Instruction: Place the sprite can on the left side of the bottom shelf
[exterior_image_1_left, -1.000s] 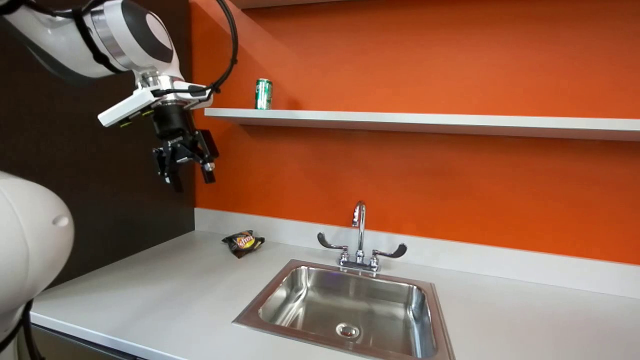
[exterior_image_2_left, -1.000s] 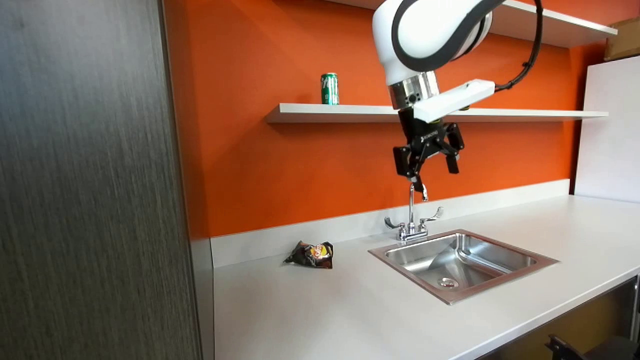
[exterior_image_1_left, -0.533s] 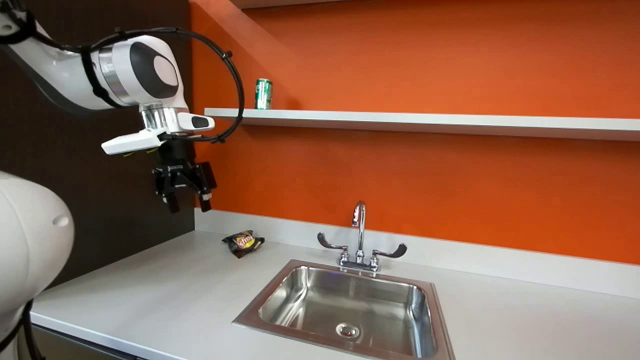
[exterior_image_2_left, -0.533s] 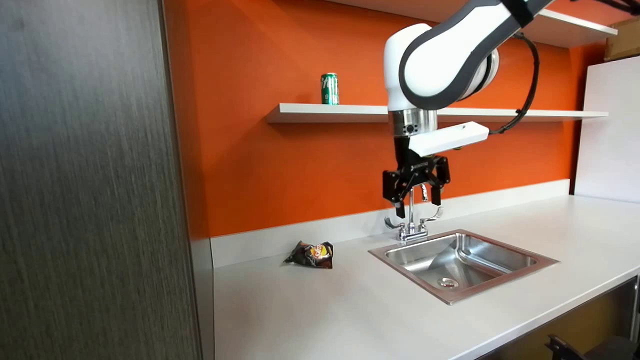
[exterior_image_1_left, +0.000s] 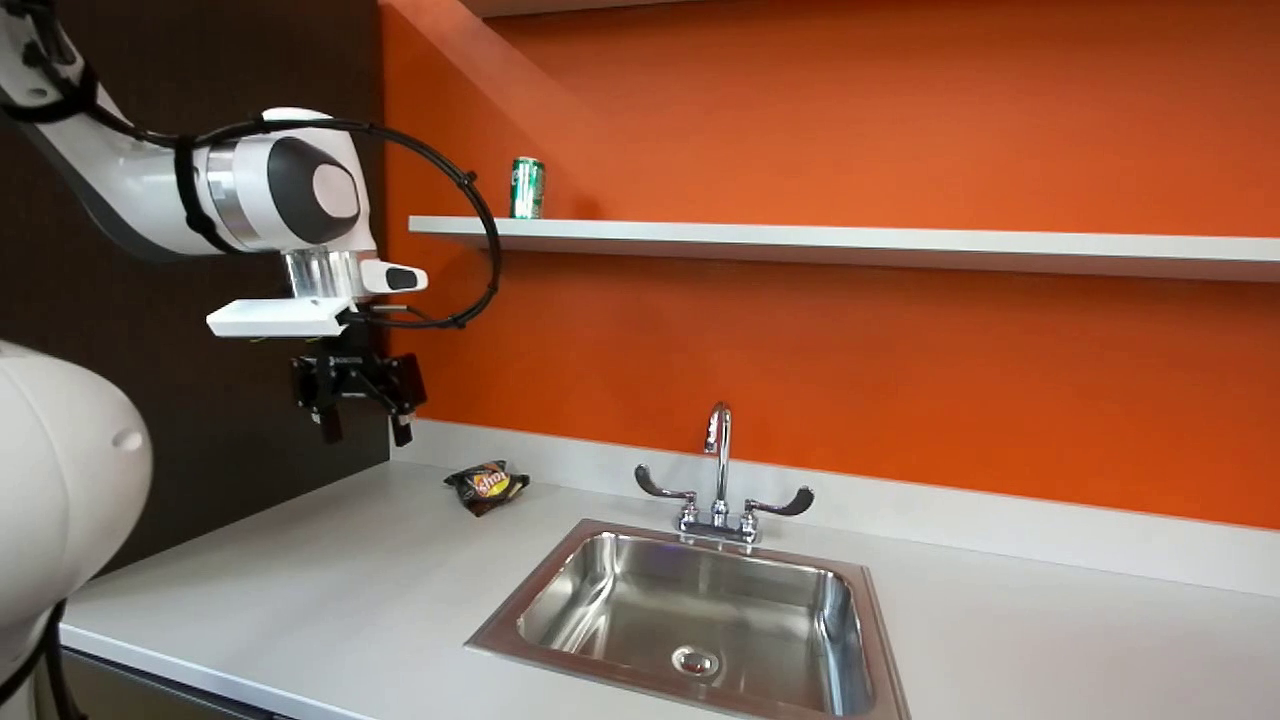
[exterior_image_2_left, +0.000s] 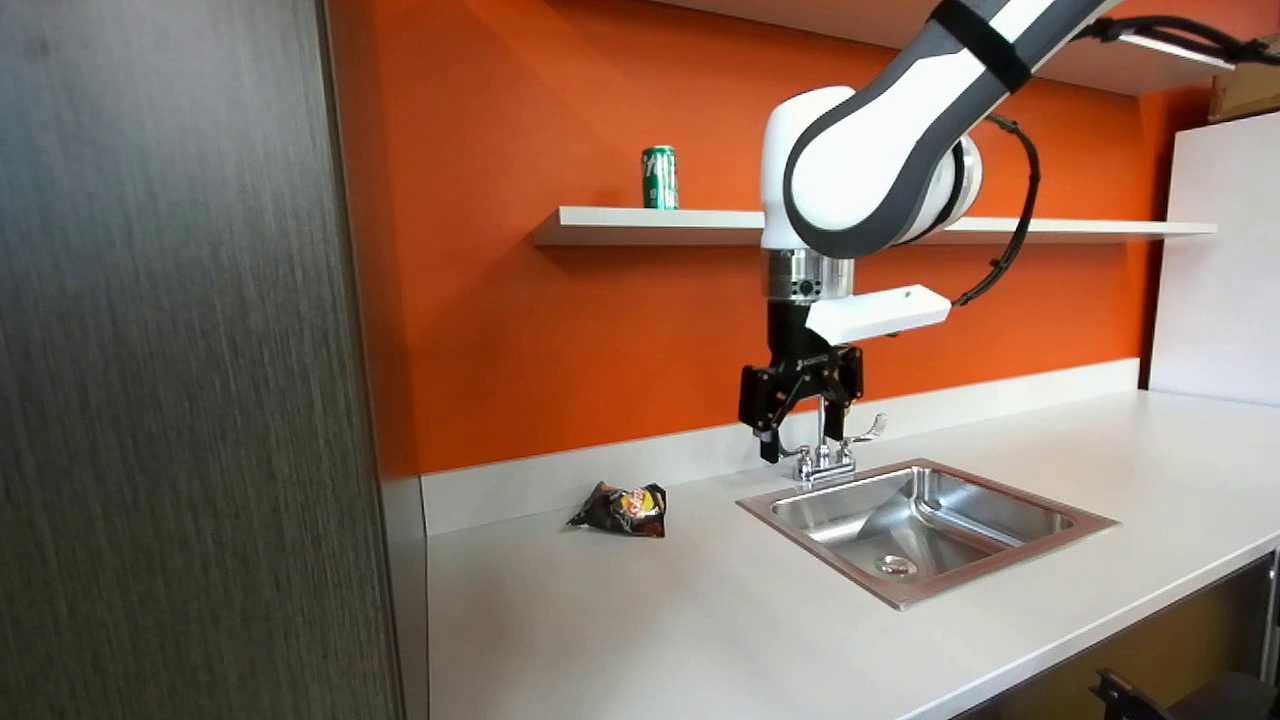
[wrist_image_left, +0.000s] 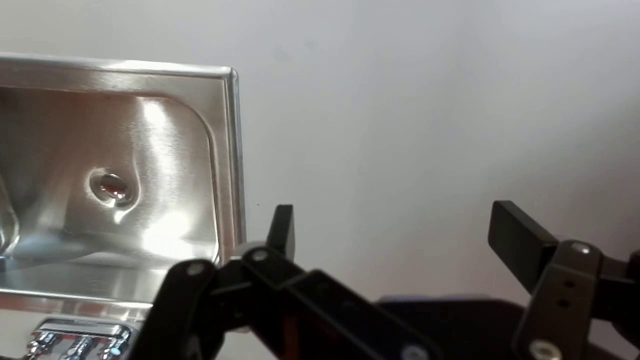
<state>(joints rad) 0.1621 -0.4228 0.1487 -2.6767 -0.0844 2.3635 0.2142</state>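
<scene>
The green sprite can (exterior_image_1_left: 527, 188) stands upright near the left end of the white lower shelf (exterior_image_1_left: 800, 238). In an exterior view the can (exterior_image_2_left: 660, 178) and shelf (exterior_image_2_left: 640, 228) show the same. My gripper (exterior_image_1_left: 366, 432) points down, below the shelf's height and above the counter, well apart from the can. It also shows in an exterior view (exterior_image_2_left: 803, 440), where it overlaps the faucet. In the wrist view the fingers (wrist_image_left: 392, 215) are wide apart with only bare counter between them. The can is out of the wrist view.
A black chip bag (exterior_image_1_left: 487, 486) lies on the counter (exterior_image_1_left: 300, 590) near the back left corner, also in an exterior view (exterior_image_2_left: 622, 510). A metal sink (wrist_image_left: 227, 150) with a faucet (exterior_image_1_left: 720, 470) is set in the counter. A dark panel (exterior_image_2_left: 180, 350) stands on the left.
The arm and gripper have moved down from near shelf height to lower above the counter, and the gripper has turned from tilted to pointing straight down. The can has not moved.
</scene>
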